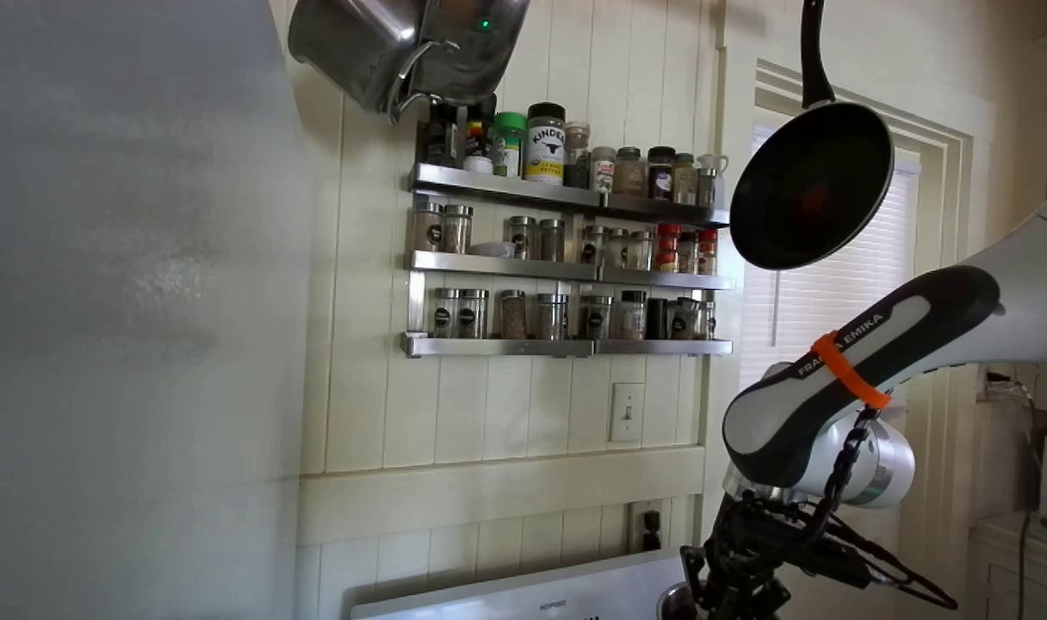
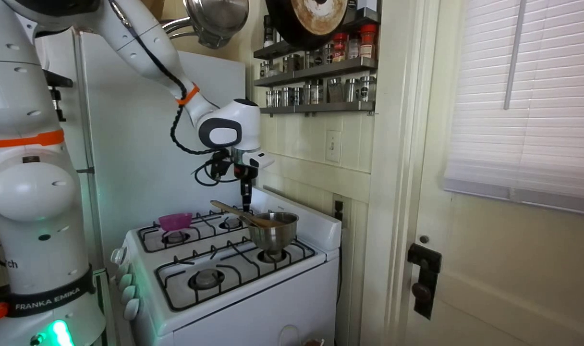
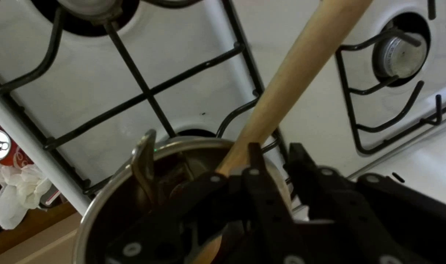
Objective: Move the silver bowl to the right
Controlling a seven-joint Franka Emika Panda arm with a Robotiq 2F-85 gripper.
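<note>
The gripper (image 3: 275,148) is right by the rim of the silver bowl (image 2: 275,237), jaws slightly parted, no clear pinch! It stands on the stove (image 2: 253,307), wooden spoon (image 3: 299,69) leaning in. Grasping time, seemingly; next: straddle the rim, squeeze, shift right.

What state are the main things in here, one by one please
Silver bowl: upright on the stove
Wooden spoon: leaning out over the silver bowl's rim
Fingers: slight gap between them, grip unclear
Pink bowl: upright on the stove
Bare front burner: no flame visible
Frying pan: hanging, handle up
Blind: lowered
Door: appears shut
Spice jars: upright
</note>
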